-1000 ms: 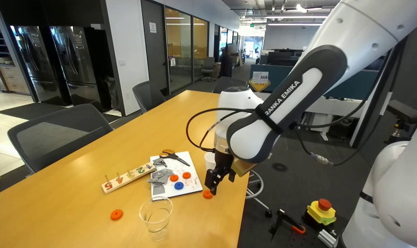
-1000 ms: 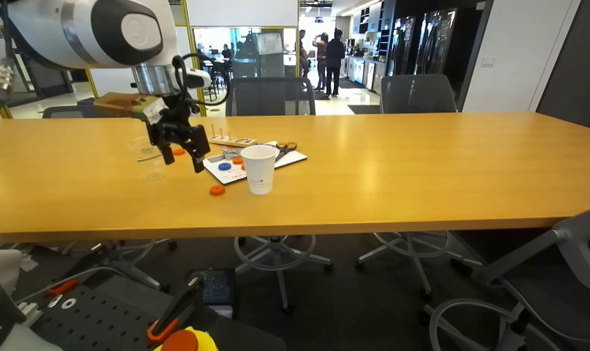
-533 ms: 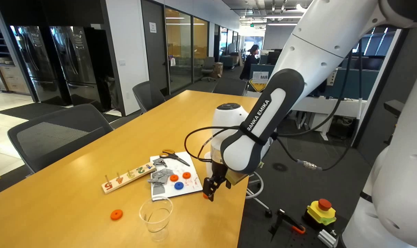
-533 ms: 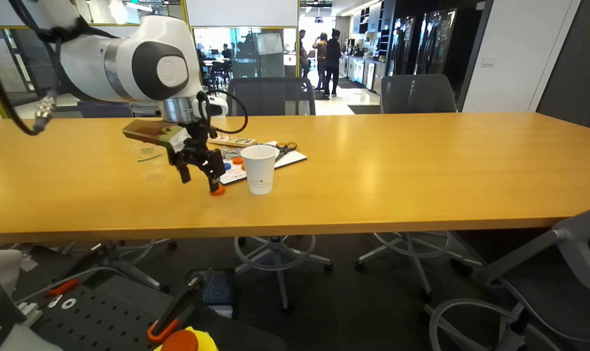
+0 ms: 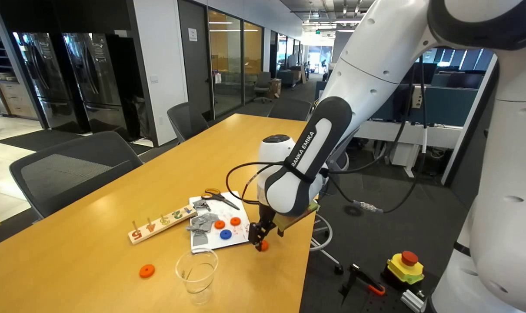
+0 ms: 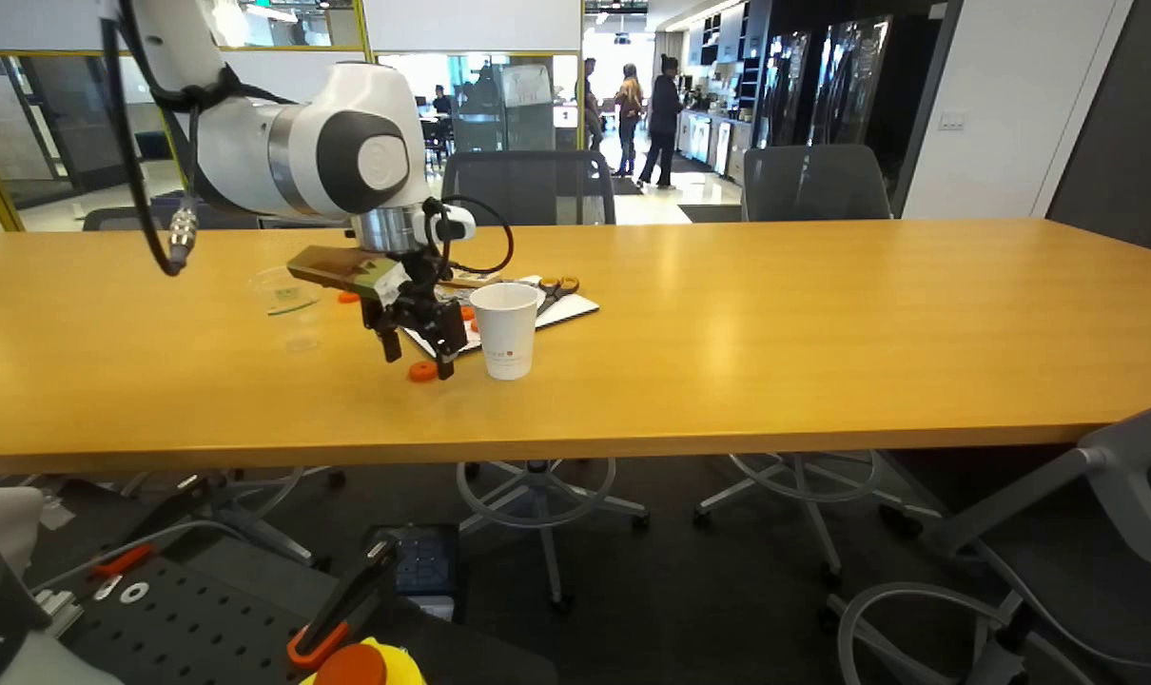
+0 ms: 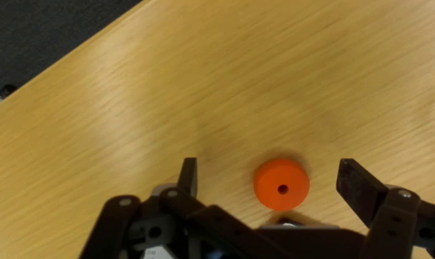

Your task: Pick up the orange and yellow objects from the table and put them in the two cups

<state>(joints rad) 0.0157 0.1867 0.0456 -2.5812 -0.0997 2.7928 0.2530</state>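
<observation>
Wrist view: pincer (image 7: 268, 172) spread wide, gripping nothing, w/ an orange disc (image 7: 280, 178) on the table (image 7: 203, 90) btwn its fingers (image 7: 357, 190). Next move turns on that gap: bare table shows either side of the disc, but it sits off ctr., closer to the finger at pic. right than to the one at pic. left. Being round, it has no long axis to match, so closing from any direction should do. Only one arm, the white Franka arm (image 5: 319, 134), is on the job. Prob. next, judging by pose: shift a touch toward the nearer finger, lower if req'd, then close; the tips are low, close to the table.

Disc up close: bright orange-red, low, flat-topped, smooth-looking, w/ a small dark hole near its mid. & faint shadow along one rim. Low profile may leave little to pinch; too high a close could slip off.

In an exterior view the disc lies near, but apart from, an upright white paper cup (image 6: 506, 328), w/ one of the fingers showing btwn. Whether pincer touches cup: can't tell; a sideways nudge might tip it. Farther off stands a clear plastic cup (image 5: 198, 271), no orange visible inside; another orange disc (image 5: 147, 271) lies on the table beyond it. Task looks early.
</observation>
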